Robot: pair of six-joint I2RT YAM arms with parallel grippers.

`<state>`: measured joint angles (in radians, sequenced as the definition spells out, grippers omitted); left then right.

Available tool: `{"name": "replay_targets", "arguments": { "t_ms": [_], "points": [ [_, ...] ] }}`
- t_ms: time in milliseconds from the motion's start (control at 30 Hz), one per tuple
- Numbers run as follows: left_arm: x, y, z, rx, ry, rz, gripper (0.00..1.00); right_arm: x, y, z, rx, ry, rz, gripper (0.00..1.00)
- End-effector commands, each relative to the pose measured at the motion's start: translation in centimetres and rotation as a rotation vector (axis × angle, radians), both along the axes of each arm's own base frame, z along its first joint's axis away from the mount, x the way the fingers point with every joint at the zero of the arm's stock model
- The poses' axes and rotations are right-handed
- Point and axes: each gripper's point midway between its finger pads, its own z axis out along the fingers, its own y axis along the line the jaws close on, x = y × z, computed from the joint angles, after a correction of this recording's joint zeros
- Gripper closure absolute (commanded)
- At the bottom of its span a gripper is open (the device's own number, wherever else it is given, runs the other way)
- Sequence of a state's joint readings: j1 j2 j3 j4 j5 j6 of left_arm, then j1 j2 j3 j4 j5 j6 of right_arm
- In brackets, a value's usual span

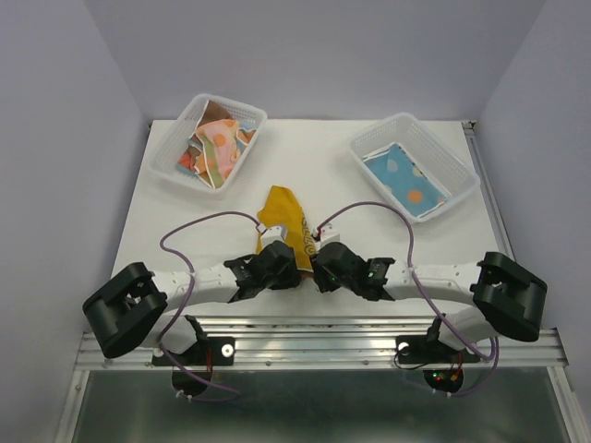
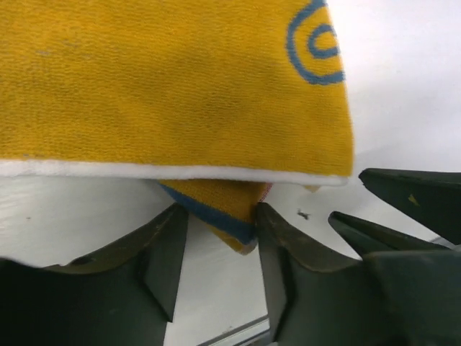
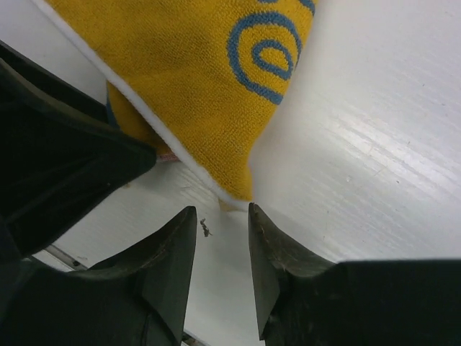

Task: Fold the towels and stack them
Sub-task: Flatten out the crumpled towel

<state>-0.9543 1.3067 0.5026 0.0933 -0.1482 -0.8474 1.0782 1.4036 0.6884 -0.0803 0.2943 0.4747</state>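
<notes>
The mustard towel (image 1: 281, 214) lies mid-surface (image 1: 309, 157), narrowing toward 12 o'clock. From above, its 6 o'clock end is hidden under both wrists, so neither pair of jaws can be read there.

In the left wrist view, the left gripper (image 2: 220, 216) has its jaws half-narrowed either side of a tucked lower corner of the towel. The cloth fills the gap between them, but whether it is actually pinched I cannot tell. The towel's white-edged upper layer runs off the frame at 9 o'clock.

The right gripper (image 3: 222, 216) has its jaws narrowly apart on bare surface, with the towel's corner just beyond the tips at 12 o'clock.

The left basket (image 1: 174, 157), at 11 o'clock, holds crumpled towels (image 1: 218, 146) too jumbled to count. The right basket (image 1: 452, 161), at 1 o'clock, holds a flat light blue towel (image 1: 404, 177).
</notes>
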Motion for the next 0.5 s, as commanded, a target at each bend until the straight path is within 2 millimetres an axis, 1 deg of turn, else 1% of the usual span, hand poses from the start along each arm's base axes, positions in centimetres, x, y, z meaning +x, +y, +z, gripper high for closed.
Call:
{"name": "replay_targets", "arguments": {
  "t_ms": [0, 33, 67, 100, 133, 167, 267, 367, 400, 433, 467],
  "points": [
    [0.8, 1.4, -0.7, 0.092, -0.016, 0.064, 0.54, 1.0, 0.7, -0.5, 0.003, -0.032, -0.013, 0.59],
    [0.7, 1.5, -0.9, 0.097, -0.013, 0.062, 0.65, 1.2, 0.7, -0.6, 0.002, -0.035, -0.024, 0.59],
    [0.6, 1.6, -1.0, 0.100, -0.010, 0.061, 0.72, 1.5, 1.0, -0.3, 0.019, -0.050, -0.030, 0.58],
    [0.6, 1.7, -1.2, 0.103, -0.007, 0.064, 0.80, 1.7, 1.0, -0.4, 0.016, -0.059, -0.040, 0.58],
    [0.4, 1.9, -1.3, 0.108, -0.003, 0.067, 0.97, 2.1, 0.7, -0.7, 0.004, -0.066, -0.059, 0.57],
    [0.4, 2.2, -1.4, 0.112, 0.001, 0.078, 1.00, 2.4, 0.7, -0.8, 0.003, -0.070, -0.067, 0.57],
    [0.3, 2.4, -1.4, 0.112, 0.000, 0.084, 1.00, 2.8, 1.0, -1.5, 0.005, -0.065, -0.073, 0.57],
    [0.3, 2.2, -0.9, 0.094, -0.008, 0.079, 1.00, 2.5, 2.4, -1.5, 0.050, -0.050, -0.030, 0.58],
    [0.3, 2.0, -0.6, 0.087, -0.012, 0.073, 1.00, 2.5, 2.4, -1.6, 0.056, -0.049, -0.033, 0.61],
    [0.4, 2.0, -0.4, 0.082, -0.015, 0.071, 1.00, 2.6, 2.5, -1.5, 0.063, -0.052, -0.038, 0.74],
    [0.4, 1.9, 0.1, 0.070, -0.024, 0.070, 1.00, 2.7, 2.5, -1.4, 0.067, -0.058, -0.045, 0.82]
  ]
}}
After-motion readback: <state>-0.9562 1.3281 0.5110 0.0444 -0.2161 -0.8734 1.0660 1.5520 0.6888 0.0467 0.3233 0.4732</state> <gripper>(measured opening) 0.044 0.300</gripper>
